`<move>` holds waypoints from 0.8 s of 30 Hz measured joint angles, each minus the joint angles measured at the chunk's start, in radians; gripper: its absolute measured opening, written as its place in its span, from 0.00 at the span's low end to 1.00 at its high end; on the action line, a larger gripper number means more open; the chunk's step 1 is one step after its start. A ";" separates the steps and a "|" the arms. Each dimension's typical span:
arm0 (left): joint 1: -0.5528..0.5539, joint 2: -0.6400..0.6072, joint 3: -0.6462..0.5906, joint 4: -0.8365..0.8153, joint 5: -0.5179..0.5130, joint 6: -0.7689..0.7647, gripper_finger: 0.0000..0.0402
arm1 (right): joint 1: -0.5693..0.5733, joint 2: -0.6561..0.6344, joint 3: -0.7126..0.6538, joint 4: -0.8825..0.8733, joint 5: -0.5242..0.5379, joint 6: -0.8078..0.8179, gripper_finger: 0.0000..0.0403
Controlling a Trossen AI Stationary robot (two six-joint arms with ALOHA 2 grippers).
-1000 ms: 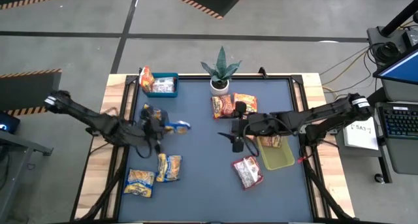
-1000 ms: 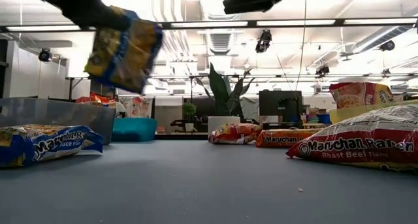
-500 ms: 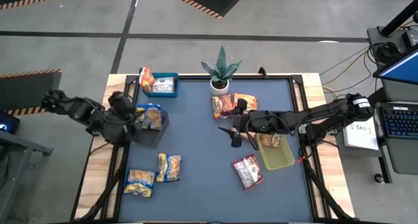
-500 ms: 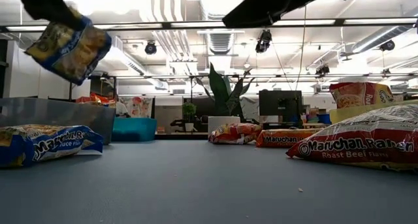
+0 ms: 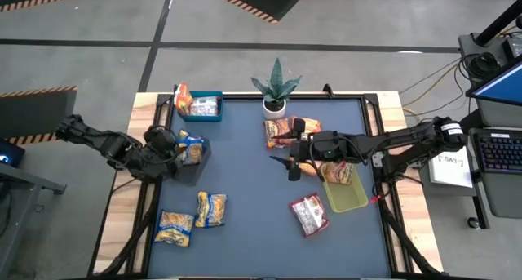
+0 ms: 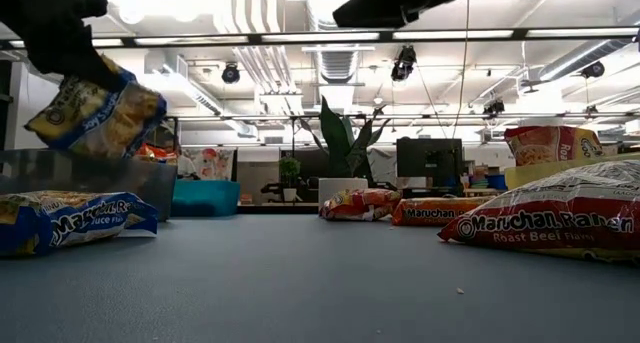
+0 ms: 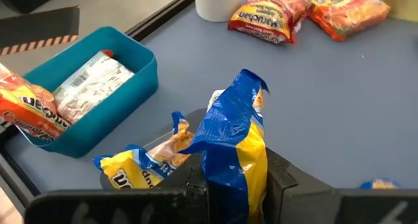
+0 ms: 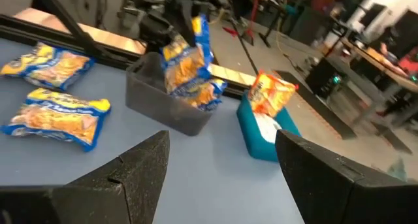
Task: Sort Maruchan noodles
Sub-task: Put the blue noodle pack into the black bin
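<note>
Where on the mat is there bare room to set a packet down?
Bare: the middle, between the grey bin and the right claw, and the near edge between the yellow packets and the red one. Crowded: beside the plant.

Mid-table lies open between the yellow-and-blue packets (image 5: 196,216) and the red-and-white packet (image 5: 309,214).

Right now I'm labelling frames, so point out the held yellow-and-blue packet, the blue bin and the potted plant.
Yellow-and-blue packet (image 7: 232,152): left wrist view, middle of the wrapper.
Blue bin (image 7: 124,87): left wrist view, outer side wall.
Potted plant (image 5: 276,107): high view, white pot.
</note>
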 joint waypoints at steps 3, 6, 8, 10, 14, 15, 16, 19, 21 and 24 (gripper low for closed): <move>0.000 0.023 -0.007 -0.002 -0.002 -0.033 0.11 | -0.003 0.000 0.000 -0.004 -0.011 -0.009 0.67; 0.000 0.051 -0.026 0.010 -0.001 -0.045 0.11 | -0.005 0.000 0.000 -0.005 -0.011 -0.011 0.67; 0.000 0.067 -0.051 0.025 0.002 -0.046 0.11 | -0.005 0.000 0.000 -0.006 -0.011 -0.014 0.67; 0.000 0.084 -0.076 0.046 0.003 -0.056 0.11 | -0.005 0.000 0.000 -0.007 -0.011 -0.015 0.67; 0.000 0.107 -0.102 0.055 0.005 -0.142 0.11 | -0.005 0.000 0.000 -0.015 -0.011 -0.022 0.67; 0.000 0.110 -0.107 0.056 0.004 -0.151 0.11 | -0.005 0.000 0.000 -0.015 -0.011 -0.026 0.67; 0.000 0.112 -0.114 0.058 0.004 -0.155 0.11 | -0.005 0.000 0.000 -0.014 -0.011 -0.027 0.67; 0.000 0.118 -0.137 0.062 0.004 -0.189 0.11 | -0.005 0.000 0.000 -0.014 -0.011 -0.028 0.67; 0.000 0.121 -0.149 0.064 0.002 -0.222 0.12 | -0.005 0.000 0.000 -0.014 -0.011 -0.028 0.67; 0.000 0.127 -0.159 0.063 0.000 -0.253 0.17 | -0.005 0.000 0.000 -0.014 -0.011 -0.027 0.67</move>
